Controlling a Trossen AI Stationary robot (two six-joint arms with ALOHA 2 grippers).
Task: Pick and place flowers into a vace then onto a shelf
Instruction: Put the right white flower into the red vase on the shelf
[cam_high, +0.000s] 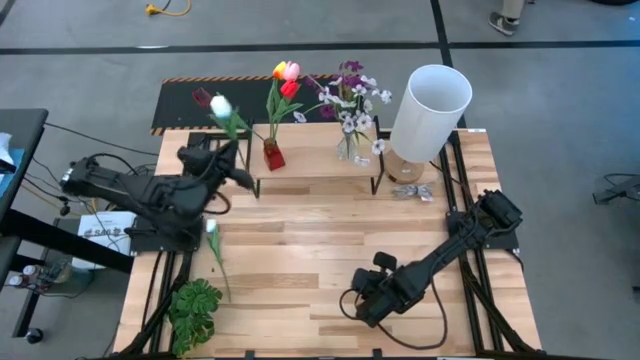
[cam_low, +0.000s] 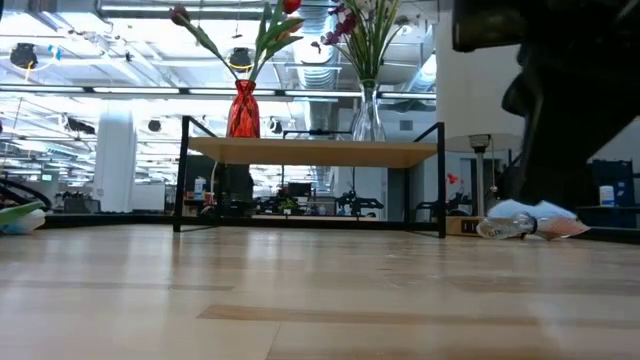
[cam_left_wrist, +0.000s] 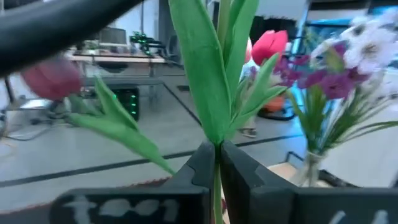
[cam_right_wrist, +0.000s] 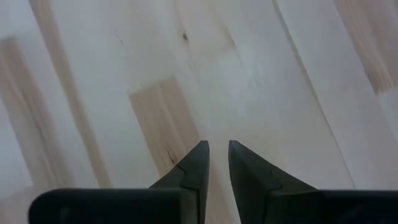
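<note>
My left gripper (cam_high: 238, 152) is raised beside the left end of the shelf (cam_high: 320, 162) and is shut on a white tulip (cam_high: 220, 105). On the shelf a red vase (cam_high: 272, 155) holds orange, pink, red and maroon tulips. A clear vase (cam_high: 348, 148) beside it holds purple and white blossoms. Another white tulip (cam_high: 213, 250) lies flat on the table near the left edge. My right gripper (cam_high: 362, 305) points down at bare wood near the front edge. Its fingers stand a narrow gap apart with nothing between them (cam_right_wrist: 217, 149). My left gripper pinches the white tulip's green stem (cam_left_wrist: 216, 177) between its two fingers, just below the leaves (cam_left_wrist: 205, 81). The fingers come at it level and lie across the stem. The tulip rises above the fingers, lifted clear of the table, its bloom outside the wrist view.
A tall white cylinder (cam_high: 430, 110) stands at the shelf's right end, with a crumpled clear wrapper (cam_high: 410, 192) on the table before it. A green leafy plant (cam_high: 195, 312) lies at the front left corner. A black panel (cam_high: 185, 100) lies behind the shelf.
</note>
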